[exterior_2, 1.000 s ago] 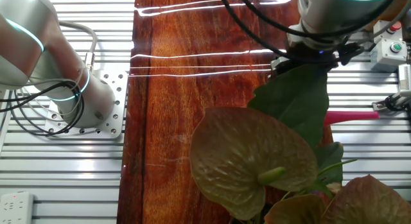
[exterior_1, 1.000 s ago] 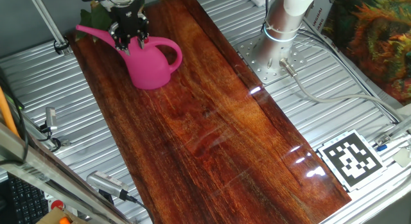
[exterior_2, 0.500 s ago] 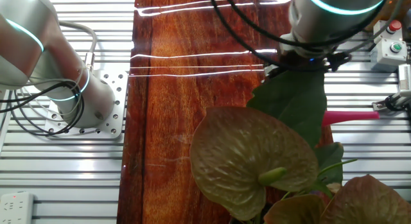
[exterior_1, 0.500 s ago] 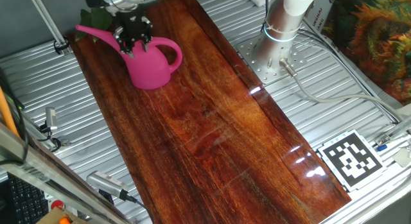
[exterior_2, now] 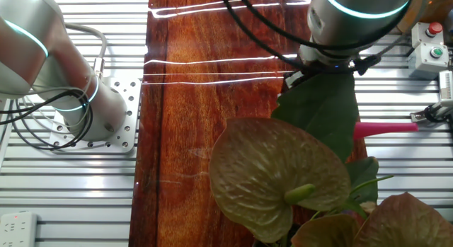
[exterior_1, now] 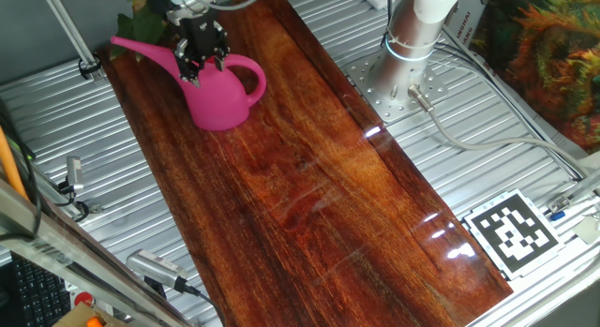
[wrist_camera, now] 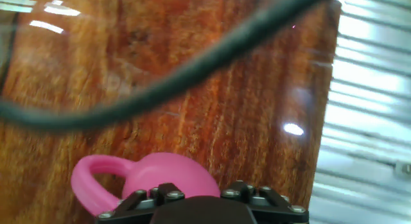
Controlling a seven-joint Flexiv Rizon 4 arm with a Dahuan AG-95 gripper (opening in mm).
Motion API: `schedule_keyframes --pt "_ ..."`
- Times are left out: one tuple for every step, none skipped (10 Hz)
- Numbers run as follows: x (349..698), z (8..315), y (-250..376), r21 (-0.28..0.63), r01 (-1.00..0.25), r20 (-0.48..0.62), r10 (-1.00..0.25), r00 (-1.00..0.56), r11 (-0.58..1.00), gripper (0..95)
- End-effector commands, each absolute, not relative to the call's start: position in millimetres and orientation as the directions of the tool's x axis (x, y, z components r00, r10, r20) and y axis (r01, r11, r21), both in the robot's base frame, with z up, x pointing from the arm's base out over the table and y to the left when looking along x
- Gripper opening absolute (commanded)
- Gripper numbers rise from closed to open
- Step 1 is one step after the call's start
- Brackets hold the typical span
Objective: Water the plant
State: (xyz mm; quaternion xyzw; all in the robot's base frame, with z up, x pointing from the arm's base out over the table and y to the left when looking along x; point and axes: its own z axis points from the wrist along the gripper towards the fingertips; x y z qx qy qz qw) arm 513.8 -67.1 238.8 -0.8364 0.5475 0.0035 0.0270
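Since the earlier frames I see my black two-finger claw (exterior_1: pixel 197 65) has drifted toward 4 o'clock over the pink plastic watering can (exterior_1: pixel 223 91); in the other fixed view the silver wrist has slid toward 9 o'clock along the polished red-brown wooden worktop (exterior_1: pixel 309 177). The can itself has not shifted.

From one fixed view, the claw hangs at the can's top, near the root of its long pink spout (exterior_1: pixel 141 50), fingers pointing down. I cannot tell whether the fingers are clenched on the can or released: they look spread apart, but their contact is hidden. In the hand view only the claw's black body and the can's rounded top with its loop handle (wrist_camera: pixel 90 182) show, the tips out of sight.

The plant (exterior_1: pixel 139 23), a small cluster of broad, pointed dark-green leaves, sits at the worktop's 11 o'clock corner in one fixed view, just beyond the spout tip, partly cut off by the frame edge. In the other fixed view its leaves fill the foreground: one dark green leaf (exterior_2: pixel 322 116) upright, broader brownish-green ones (exterior_2: pixel 272 176) below it, the spout poking out at 3 o'clock.
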Motion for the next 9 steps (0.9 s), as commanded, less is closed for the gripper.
schedule_keyframes --pt "502 236 -65 -0.053 -0.894 -0.035 -0.894 0.446 -0.444 57.0" --pt "500 235 -65 -0.053 -0.895 -0.036 -0.895 0.445 -0.443 57.0" --pt "498 236 -66 -0.052 -0.901 -0.035 -0.901 0.433 -0.431 57.0" --pt "497 237 -68 -0.048 -0.899 -0.031 -0.899 0.437 -0.435 57.0" --pt "497 239 -70 -0.044 -0.893 -0.021 -0.893 0.450 -0.448 57.0" --pt "496 241 -74 -0.040 -0.893 -0.014 -0.893 0.450 -0.449 57.0" --pt "496 246 -79 -0.038 -0.875 -0.009 -0.875 0.484 -0.483 38.0" --pt "498 250 -84 -0.031 -0.850 0.009 -0.850 0.526 -0.526 57.0" --pt "502 254 -88 -0.026 -0.824 0.018 -0.824 0.566 -0.566 57.0"
